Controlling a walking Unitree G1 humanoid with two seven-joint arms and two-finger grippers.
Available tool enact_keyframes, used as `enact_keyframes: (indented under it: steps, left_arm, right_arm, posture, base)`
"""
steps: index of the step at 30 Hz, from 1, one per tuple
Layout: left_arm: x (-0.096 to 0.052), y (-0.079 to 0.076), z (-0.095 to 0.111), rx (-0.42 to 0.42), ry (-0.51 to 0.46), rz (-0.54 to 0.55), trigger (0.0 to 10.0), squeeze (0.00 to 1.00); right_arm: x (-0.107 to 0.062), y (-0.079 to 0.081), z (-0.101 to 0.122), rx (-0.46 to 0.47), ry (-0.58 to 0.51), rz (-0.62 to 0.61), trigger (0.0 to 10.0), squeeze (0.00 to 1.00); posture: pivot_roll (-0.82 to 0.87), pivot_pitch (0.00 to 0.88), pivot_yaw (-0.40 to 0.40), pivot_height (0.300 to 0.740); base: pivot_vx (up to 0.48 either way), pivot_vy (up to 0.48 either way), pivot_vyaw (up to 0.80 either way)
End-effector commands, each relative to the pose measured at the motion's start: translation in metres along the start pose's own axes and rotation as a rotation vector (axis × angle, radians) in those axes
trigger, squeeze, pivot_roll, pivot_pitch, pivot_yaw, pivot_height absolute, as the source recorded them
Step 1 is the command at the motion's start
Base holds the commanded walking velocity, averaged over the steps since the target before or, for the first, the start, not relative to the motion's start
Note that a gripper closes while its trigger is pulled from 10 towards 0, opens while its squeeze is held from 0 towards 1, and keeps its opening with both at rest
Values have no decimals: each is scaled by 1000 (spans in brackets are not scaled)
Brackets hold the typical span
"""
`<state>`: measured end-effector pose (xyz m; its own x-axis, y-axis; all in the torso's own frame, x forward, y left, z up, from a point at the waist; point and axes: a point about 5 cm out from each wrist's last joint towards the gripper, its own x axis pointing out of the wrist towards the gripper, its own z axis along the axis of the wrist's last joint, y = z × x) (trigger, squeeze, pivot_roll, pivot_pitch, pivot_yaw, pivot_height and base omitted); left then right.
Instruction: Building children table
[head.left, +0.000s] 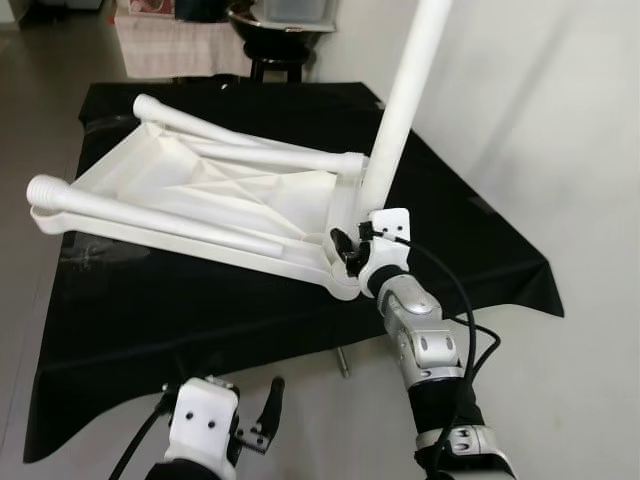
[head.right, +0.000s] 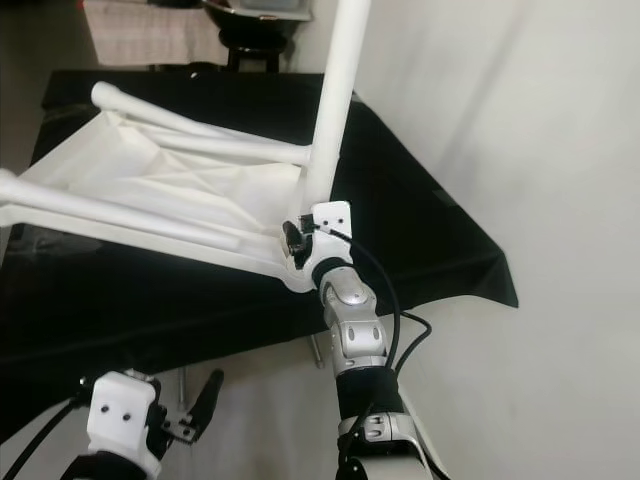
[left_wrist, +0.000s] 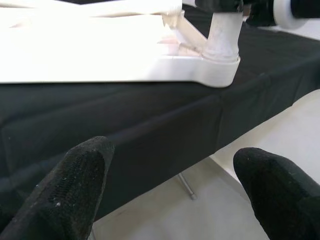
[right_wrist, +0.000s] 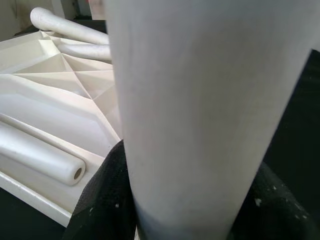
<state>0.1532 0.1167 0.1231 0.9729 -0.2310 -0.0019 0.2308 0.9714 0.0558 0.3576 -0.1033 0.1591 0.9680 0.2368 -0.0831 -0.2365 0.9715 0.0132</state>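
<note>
Upright, the table leg (head.left: 405, 100) sits clamped in the right pincer (head.left: 352, 248) — left pincer (head.left: 262, 415) open

The robot's right arm reaches forward, wrist raised, its right gripper (head.left: 352, 247) clamped around an upright white table leg (head.left: 405, 105), black fingers (right_wrist: 102, 200) pressed to either side. The left gripper (head.left: 262, 415) hangs low, its fingers (left_wrist: 70, 187) spread apart.
</note>
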Motion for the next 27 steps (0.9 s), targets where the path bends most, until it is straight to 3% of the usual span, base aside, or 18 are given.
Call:
enact_keyframes:
  steps: [1,4,6,7,8,9,10,12,16,22,23,27]
  left_arm:
    - [-1,-1,-5,-8,16,1,10000,0]
    - [0,-1,-5,-8,16,1,10000,0]
    - [0,-2,-4,-12,13,-3,10000,0]
    - [0,-2,-4,-12,13,-3,10000,0]
    - [-1,-3,-3,-15,12,-5,10000,0]
    - [-1,-3,-3,-15,12,-5,10000,0]
    - [-2,-5,-2,-18,11,-7,10000,0]
    - [-5,-7,-1,-22,13,-9,10000,0]
    - [-10,-9,0,-26,19,-8,10000,0]
    - [-17,-12,2,-30,34,-6,10000,0]
    - [-19,-13,3,-32,39,-6,10000,0]
    - [-23,-15,3,-36,47,-6,10000,0]
  right_arm:
    - [0,-4,-9,-17,81,45,10000,1000]
    - [1,0,-4,-11,71,98,10000,1000]
    - [11,8,7,-80,28,357,10000,1000]
    - [11,8,7,-80,28,357,10000,1000]
    - [14,11,13,-95,9,515,10000,765]
    - [14,11,13,-95,9,515,10000,765]
    - [16,13,20,-164,-11,649,10000,0]
    - [17,17,28,-231,-30,799,10000,0]
    - [19,24,37,-221,-35,908,10000,0]
    - [24,30,45,-274,-13,949,10000,0]
    - [25,31,49,-267,-18,976,0,0]
    - [25,32,55,-252,-30,1036,0,0]
  posture:
    - [55,63,-139,740]
    - [55,63,-139,740]
    - [57,76,-137,740]
    - [57,76,-137,740]
    - [58,83,-136,740]
    - [58,83,-136,740]
    - [66,94,-137,740]
    - [76,111,-136,740]
    - [86,126,-136,740]
    - [117,163,-131,740]
    - [124,173,-128,740]
    - [128,181,-127,740]
  base:
    - [0,0,0]
    - [0,0,0]
    - [0,0,0]
    - [0,0,0]
    - [0,0,0]
    - [0,0,0]
    - [0,0,0]
    - [0,0,0]
    - [0,0,0]
    - [0,0,0]
    - [0,0,0]
    - [0,0,0]
